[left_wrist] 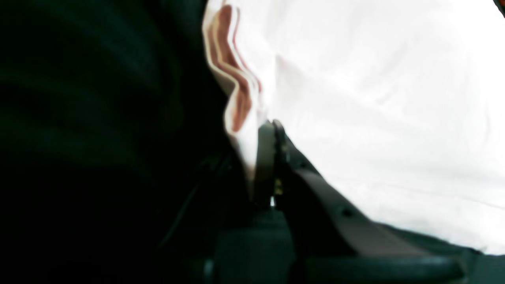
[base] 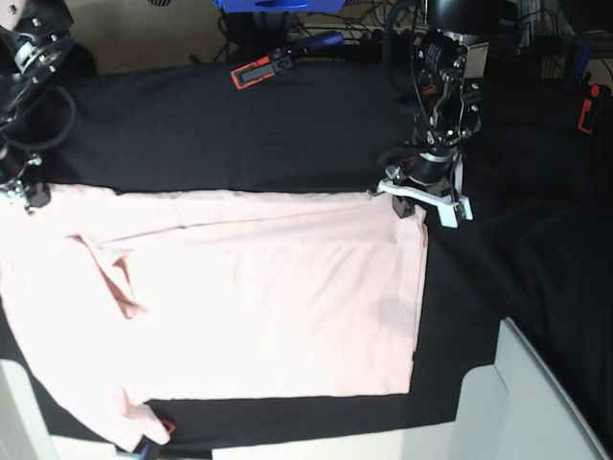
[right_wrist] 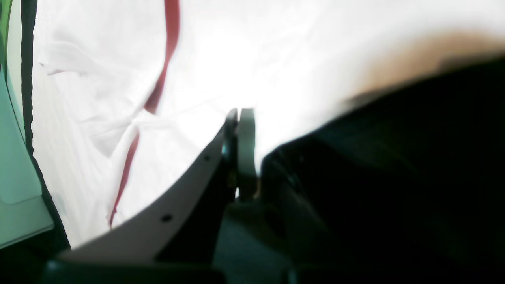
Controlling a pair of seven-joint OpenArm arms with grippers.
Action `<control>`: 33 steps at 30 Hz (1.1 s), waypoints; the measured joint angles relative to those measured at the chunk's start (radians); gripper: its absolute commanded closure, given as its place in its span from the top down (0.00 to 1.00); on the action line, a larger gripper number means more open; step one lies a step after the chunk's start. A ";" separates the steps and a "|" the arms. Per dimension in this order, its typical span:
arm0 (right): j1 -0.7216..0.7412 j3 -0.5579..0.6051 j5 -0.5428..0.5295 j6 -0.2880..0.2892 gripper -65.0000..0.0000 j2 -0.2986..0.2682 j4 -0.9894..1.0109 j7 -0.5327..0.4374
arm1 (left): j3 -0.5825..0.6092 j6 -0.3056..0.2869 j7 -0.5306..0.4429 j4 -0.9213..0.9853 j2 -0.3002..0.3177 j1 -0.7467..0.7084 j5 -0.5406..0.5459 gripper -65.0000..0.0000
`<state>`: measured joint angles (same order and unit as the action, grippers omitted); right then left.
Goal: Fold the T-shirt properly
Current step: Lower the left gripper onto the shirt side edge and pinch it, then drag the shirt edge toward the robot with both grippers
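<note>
The pale pink T-shirt (base: 268, 297) lies spread flat on the black table cloth (base: 239, 144), plain side up, with one sleeve folded inward at the left. My left gripper (base: 395, 199) stands at the shirt's far right corner. In the left wrist view its fingers (left_wrist: 272, 125) are pressed together on the cloth's edge (left_wrist: 375, 98), where folded layers show. My right gripper (base: 27, 195) is at the shirt's far left corner. In the right wrist view it is shut (right_wrist: 239, 112), with bright fabric (right_wrist: 98, 79) around the tips.
A red and black tool (base: 261, 69) lies at the back of the cloth, and a blue object (base: 263, 5) stands behind it. A pale grey bin corner (base: 536, 402) juts in at the front right. A red item (base: 586, 107) sits at the far right.
</note>
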<state>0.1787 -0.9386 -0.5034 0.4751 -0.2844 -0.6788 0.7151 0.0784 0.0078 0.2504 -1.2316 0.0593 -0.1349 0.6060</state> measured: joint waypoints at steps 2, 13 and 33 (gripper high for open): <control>-0.008 0.000 -0.006 0.004 0.00 0.000 -0.002 0.000 | 0.000 -0.001 -0.001 -0.019 0.003 -0.010 0.001 0.00; -0.114 0.002 -0.006 0.008 0.00 0.002 -0.126 0.021 | 0.000 -0.013 -0.013 -0.037 0.025 -0.092 0.004 0.00; -0.210 -0.001 -0.037 0.085 0.00 0.008 -0.180 0.090 | -0.112 -0.031 0.007 -0.220 0.033 -0.327 0.005 0.00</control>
<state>-0.0315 -0.9398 -0.5400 0.5606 -0.2768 -0.8589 0.8051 -0.0338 -0.0235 0.2573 -1.4521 0.0921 -0.4622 0.6109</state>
